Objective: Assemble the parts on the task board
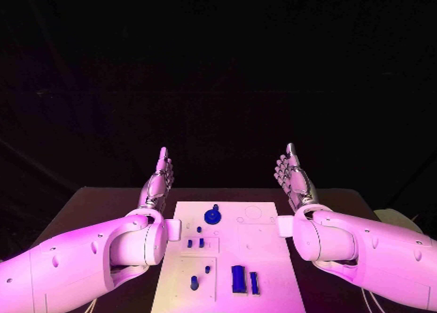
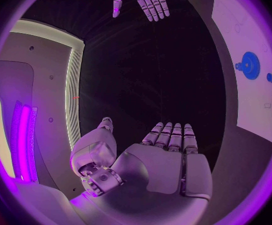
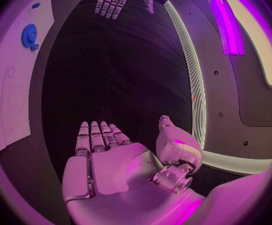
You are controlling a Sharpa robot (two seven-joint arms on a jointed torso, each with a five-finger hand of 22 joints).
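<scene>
The white task board (image 1: 228, 267) lies in the middle of the black table between my two arms. A blue gear (image 1: 213, 215) stands near its far end, also seen as the blue gear (image 2: 250, 65) and the blue gear (image 3: 29, 36). Small blue pegs (image 1: 196, 243) sit mid-board, and two taller blue blocks (image 1: 244, 280) stand near its front. My left hand (image 1: 159, 179) is raised flat beside the board's far left corner, fingers straight, holding nothing. My right hand (image 1: 295, 177) mirrors it at the far right, also empty. Each wrist view shows its own hand: left hand (image 2: 167, 160), right hand (image 3: 111, 157).
The black table (image 1: 96, 202) extends past the board on both sides and ends just beyond the hands. A pale object (image 1: 399, 217) lies at the table's right edge.
</scene>
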